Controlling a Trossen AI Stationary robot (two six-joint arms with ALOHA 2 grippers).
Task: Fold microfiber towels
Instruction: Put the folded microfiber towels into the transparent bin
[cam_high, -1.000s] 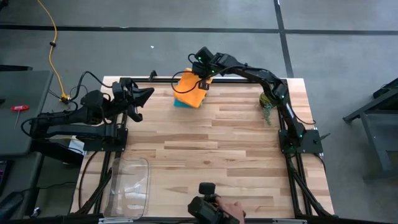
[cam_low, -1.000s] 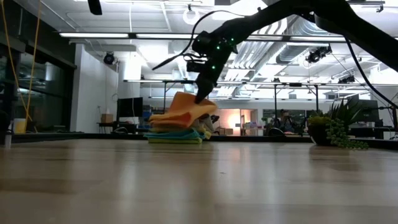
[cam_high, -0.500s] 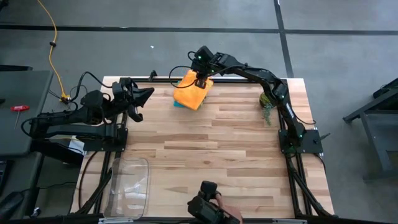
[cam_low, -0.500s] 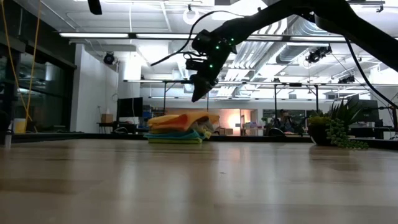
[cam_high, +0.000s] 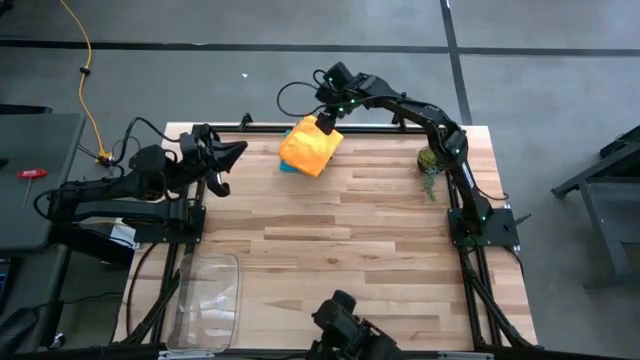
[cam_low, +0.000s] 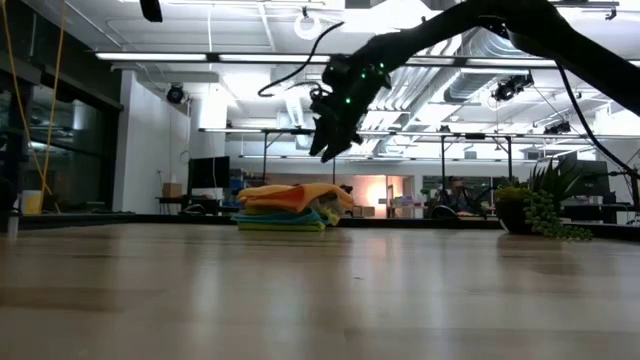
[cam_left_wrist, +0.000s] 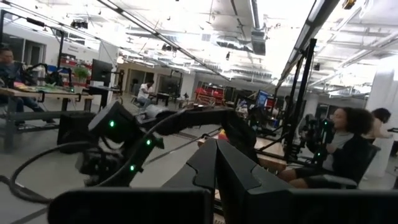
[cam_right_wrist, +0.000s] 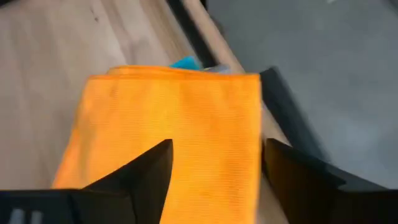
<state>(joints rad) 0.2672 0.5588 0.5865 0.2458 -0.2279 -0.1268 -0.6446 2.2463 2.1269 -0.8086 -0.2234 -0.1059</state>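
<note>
Fingers (cam_right_wrist: 298, 180) of right arm spread above flat, finely ribbed orange towel (cam_right_wrist: 168, 118).

- The orange towel (cam_high: 308, 148) is covering the stack, so only a teal edge (cam_high: 287, 166) is peeking out in the high view.
- The left gripper (cam_left_wrist: 216, 163) is pointing out across the room, not down at the table.
- The clear tray (cam_high: 208, 300) is running off the bottom edge.

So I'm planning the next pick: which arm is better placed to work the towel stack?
Right. The right gripper hangs open just above the orange towel topping the stack; the left gripper waits at the table's left edge.
</note>
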